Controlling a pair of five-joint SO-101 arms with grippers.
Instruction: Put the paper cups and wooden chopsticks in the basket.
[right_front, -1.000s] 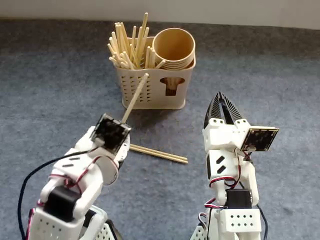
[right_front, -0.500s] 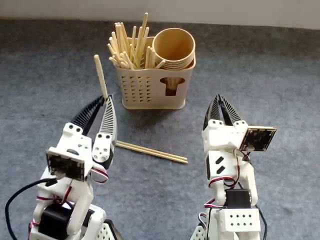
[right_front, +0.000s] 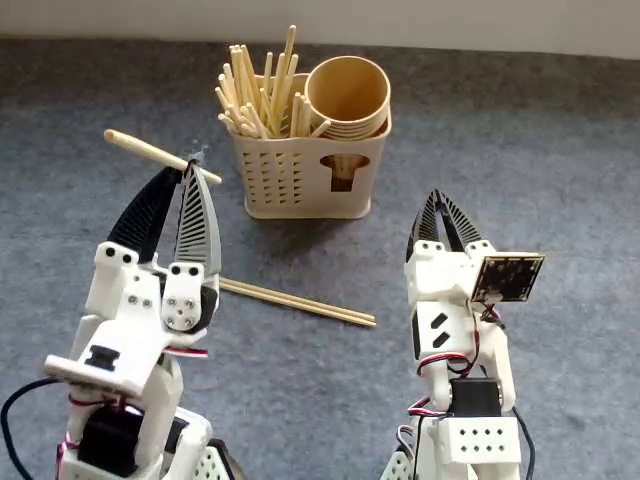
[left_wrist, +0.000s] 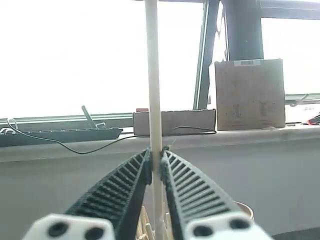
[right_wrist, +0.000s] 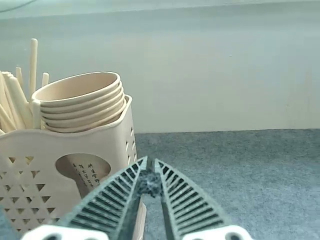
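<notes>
A cream basket (right_front: 305, 165) stands at the back middle of the grey carpet, holding several chopsticks (right_front: 260, 95) and a stack of paper cups (right_front: 348, 95). My left gripper (right_front: 190, 172) is raised to the left of the basket and shut on one wooden chopstick (right_front: 160, 156), which lies crosswise in the high view. In the left wrist view that chopstick (left_wrist: 153, 100) stands up between the fingers (left_wrist: 120, 190). Two more chopsticks (right_front: 300, 302) lie on the carpet between the arms. My right gripper (right_front: 438, 198) is shut and empty, to the right of the basket (right_wrist: 65, 185).
Grey carpet (right_front: 540, 150) stretches free to the right and left of the basket. A pale wall (right_front: 450, 20) runs along the back edge. A window sill with a cardboard box (left_wrist: 247, 95) and a keyboard (left_wrist: 60, 135) lies far behind.
My left arm has lifted and turned with the chopstick, which swung from pointing at the basket to lying crosswise at the left. The right arm has stayed still.
</notes>
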